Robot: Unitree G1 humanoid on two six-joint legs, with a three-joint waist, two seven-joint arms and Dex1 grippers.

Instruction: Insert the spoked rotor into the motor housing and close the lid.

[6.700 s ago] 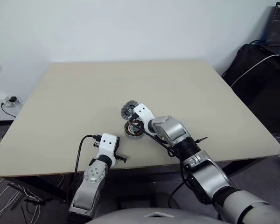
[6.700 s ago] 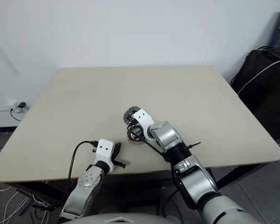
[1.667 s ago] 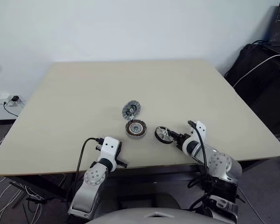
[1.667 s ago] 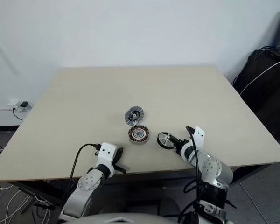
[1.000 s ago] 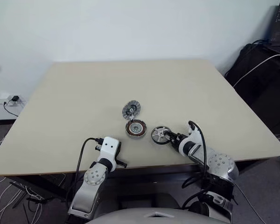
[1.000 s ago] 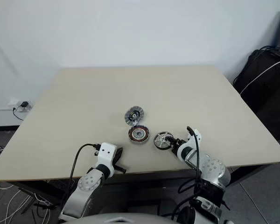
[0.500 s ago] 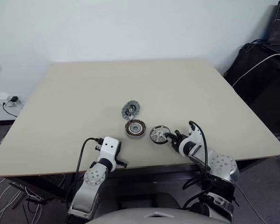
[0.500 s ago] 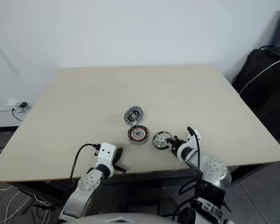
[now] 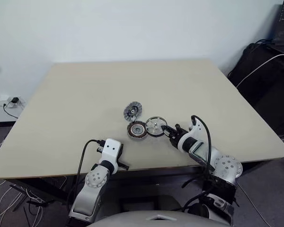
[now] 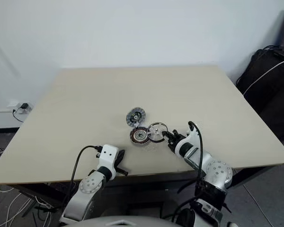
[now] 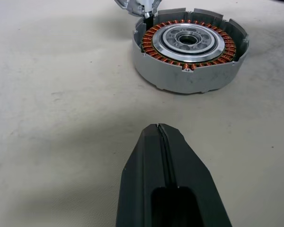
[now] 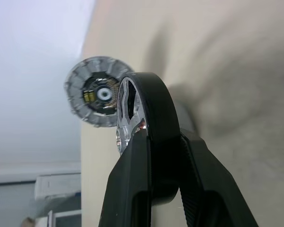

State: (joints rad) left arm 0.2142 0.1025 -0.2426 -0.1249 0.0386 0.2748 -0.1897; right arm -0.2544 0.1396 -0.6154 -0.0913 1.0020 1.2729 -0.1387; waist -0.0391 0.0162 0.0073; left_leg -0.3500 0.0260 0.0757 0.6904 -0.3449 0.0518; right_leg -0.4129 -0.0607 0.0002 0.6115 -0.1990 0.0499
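Right claw [image 9: 165,130]: you have it clamped on the spoked rotor [image 9: 156,126], fingers pinching the black rim at its right edge. The right wrist view shows the rim gripped edge-on between the two black fingers [image 12: 132,189].
Spoked rotor: held up off the table [image 9: 85,94], tilted, face partly toward the camera. It sits just to the right of the motor housing [image 9: 137,130], its left edge meeting or overlapping the housing's right rim in the head views; you cannot tell whether the two actually touch.
Motor housing: flat on the table, near the middle of the near half. Open face up, copper windings ringed around a pale metal centre, clear in the left wrist view [image 11: 191,47].
Lid [image 9: 132,111]: on the table just beyond the housing, on its far side and slightly left. It is propped at a tilt, with the ribbed face and dark centre toward the camera. From the right wrist view it shows past the rotor's rim [image 12: 97,97].
Left claw [image 9: 121,162]: fingers pressed together, nothing held. It rests low at the near edge of the table, left of and nearer than the housing, well apart from it, tips pointing toward it.
Relation: rotor in your right claw, beside the housing rather than seated in it; lid off.
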